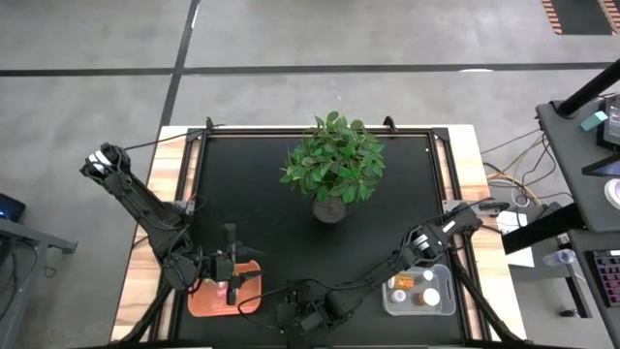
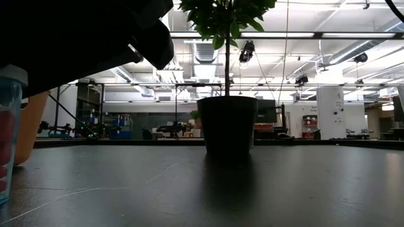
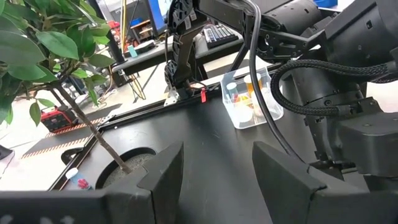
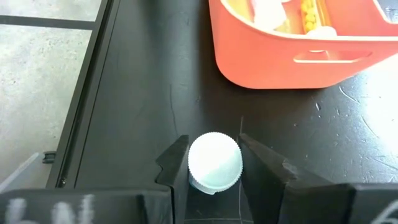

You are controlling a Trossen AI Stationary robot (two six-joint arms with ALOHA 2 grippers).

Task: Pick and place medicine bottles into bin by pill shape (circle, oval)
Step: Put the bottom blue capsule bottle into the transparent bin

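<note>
My right pincer: pinching a white-capped bottle, one dark finger on each side of the ribbed cap, low over the black table.
Bottle in my grip: upright, cap towards my wrist camera, just clear of the orange bin; its body is hidden under the cap.
Orange bin: near the table's front edge on my left side; a white cap and yellow pills show inside it past the rim.
My right pincer from above: reached across to the front middle of the table, just beside the orange bin.
My left pincer: fingers spread with nothing between them, over the orange bin and pointing across the table.
Clear bin: front right corner of the table, well apart from the orange one, with several small bottles in it, orange and white.
Clear bin from my left wrist: bottles standing close together inside.
Potted plant: standing mid-table, behind both bins.
</note>
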